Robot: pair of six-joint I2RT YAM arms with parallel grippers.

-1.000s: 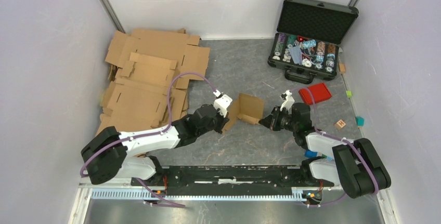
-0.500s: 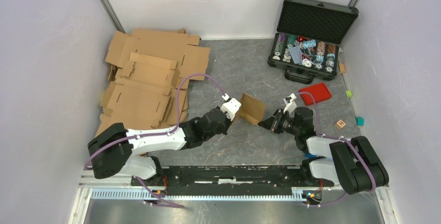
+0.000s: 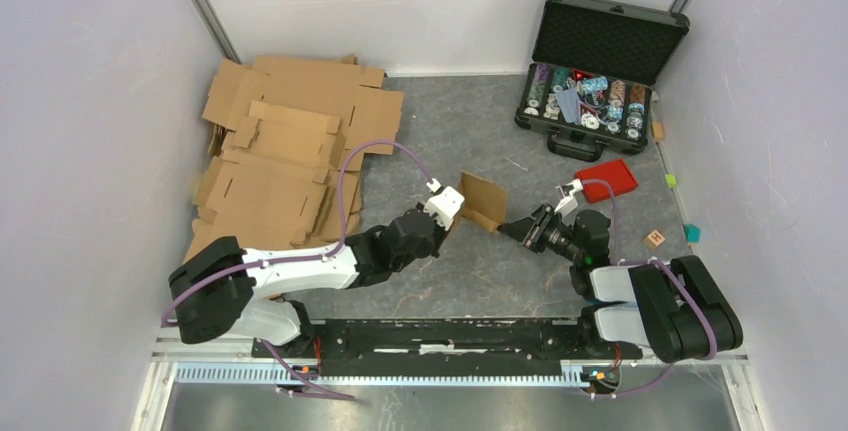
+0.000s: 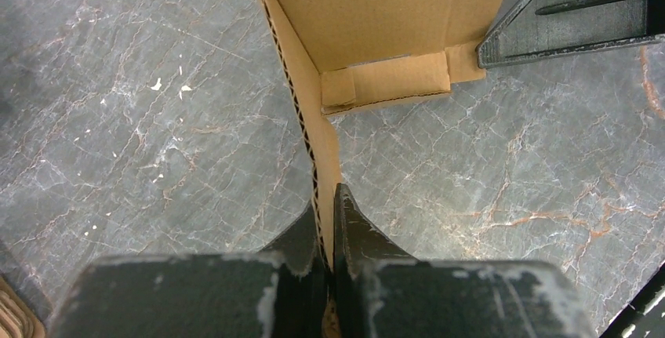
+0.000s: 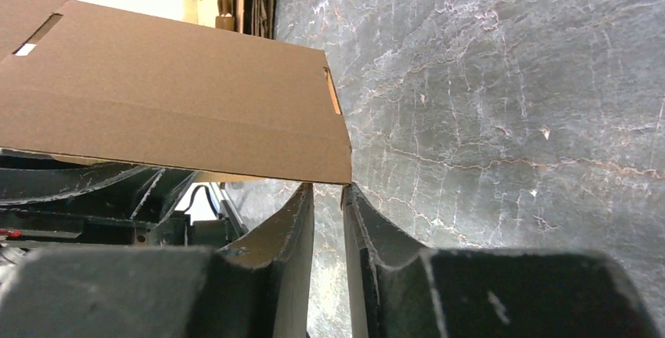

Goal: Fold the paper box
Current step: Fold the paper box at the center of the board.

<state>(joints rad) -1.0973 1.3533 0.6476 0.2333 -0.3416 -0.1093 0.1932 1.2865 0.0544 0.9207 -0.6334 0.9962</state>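
The paper box (image 3: 482,203) stood half-open between both arms
The left gripper (image 4: 325,201) clenched one wall to steady it; the right gripper (image 5: 329,191), jaws slightly parted at the opposite edge, gripped nothing

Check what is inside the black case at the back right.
Rows of coloured round chips fill the black case, a grey-blue piece lying on top; whatever lies beneath them is covered.
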